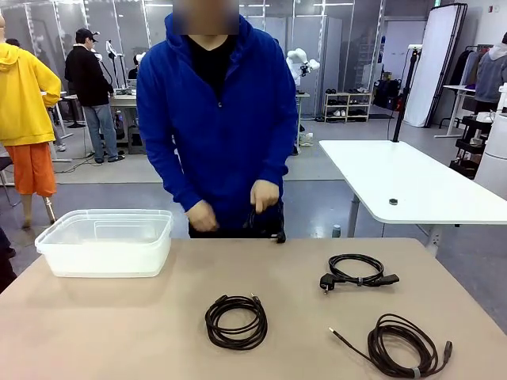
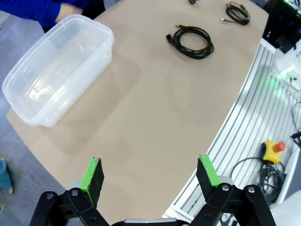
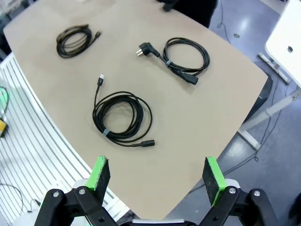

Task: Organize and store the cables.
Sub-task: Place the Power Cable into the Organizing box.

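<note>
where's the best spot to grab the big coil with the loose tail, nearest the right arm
Probably best to take the coil at its light tie band, straight down from above: it lies flat on the table, and there the loops are bunched into one narrow bundle.

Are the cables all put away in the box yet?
Not yet. Still out: three cables lie wound on the table, the middle coil, the plug coil and the near-right coil. In hand: the person's hand holds what looks like another black cable. Left: the clear box is empty, and the left end effector and right end effector hang open, holding nothing, so all the storing remains.
</note>
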Available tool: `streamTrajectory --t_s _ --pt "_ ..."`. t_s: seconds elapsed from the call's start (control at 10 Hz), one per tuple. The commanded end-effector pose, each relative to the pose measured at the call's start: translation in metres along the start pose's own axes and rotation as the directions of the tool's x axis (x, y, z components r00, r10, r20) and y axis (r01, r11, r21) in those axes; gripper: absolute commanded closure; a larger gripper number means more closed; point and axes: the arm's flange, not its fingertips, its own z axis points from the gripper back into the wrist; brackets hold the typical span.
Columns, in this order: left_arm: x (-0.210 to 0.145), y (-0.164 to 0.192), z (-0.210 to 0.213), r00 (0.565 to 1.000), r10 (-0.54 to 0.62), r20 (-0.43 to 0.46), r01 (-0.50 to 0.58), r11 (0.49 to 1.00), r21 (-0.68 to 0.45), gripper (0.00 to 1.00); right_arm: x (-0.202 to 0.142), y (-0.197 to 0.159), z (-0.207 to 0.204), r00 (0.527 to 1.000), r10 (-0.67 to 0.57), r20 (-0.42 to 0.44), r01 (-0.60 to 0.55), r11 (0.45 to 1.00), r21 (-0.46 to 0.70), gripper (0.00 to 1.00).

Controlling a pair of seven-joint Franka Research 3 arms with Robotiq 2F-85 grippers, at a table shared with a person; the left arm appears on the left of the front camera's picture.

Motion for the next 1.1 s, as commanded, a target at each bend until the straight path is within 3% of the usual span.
streamTrajectory --t_s 0.0,0.1,0.5,0.6,0.8,1.0 --pt "0.002 0.000 -0.001 1.000 -0.019 0.008 0.019 1.000 -0.012 0.00 0.042 -0.013 -0.017 0.968 0.201 -0.147 -0.205 0.979 -0.013 0.00" --pt "0.002 0.000 -0.001 1.000 -0.019 0.008 0.019 1.000 -0.012 0.00 0.059 -0.014 -0.025 0.938 0.274 -0.213 -0.281 0.960 0.000 0.00" --pt "0.002 0.000 -0.001 1.000 -0.019 0.008 0.019 1.000 -0.012 0.00 0.115 -0.015 -0.062 0.879 0.386 -0.280 -0.380 0.922 0.077 0.00" --pt "0.002 0.000 -0.001 1.000 -0.019 0.008 0.019 1.000 -0.012 0.00 0.139 -0.019 -0.090 0.817 0.479 -0.321 -0.476 0.874 0.094 0.00" --pt "0.002 0.000 -0.001 1.000 -0.019 0.008 0.019 1.000 -0.012 0.00 0.178 -0.035 -0.149 0.763 0.546 -0.346 -0.530 0.835 0.150 0.00" --pt "0.002 0.000 -0.001 1.000 -0.019 0.008 0.019 1.000 -0.012 0.00 0.198 -0.040 -0.196 0.750 0.553 -0.363 -0.519 0.832 0.194 0.00"
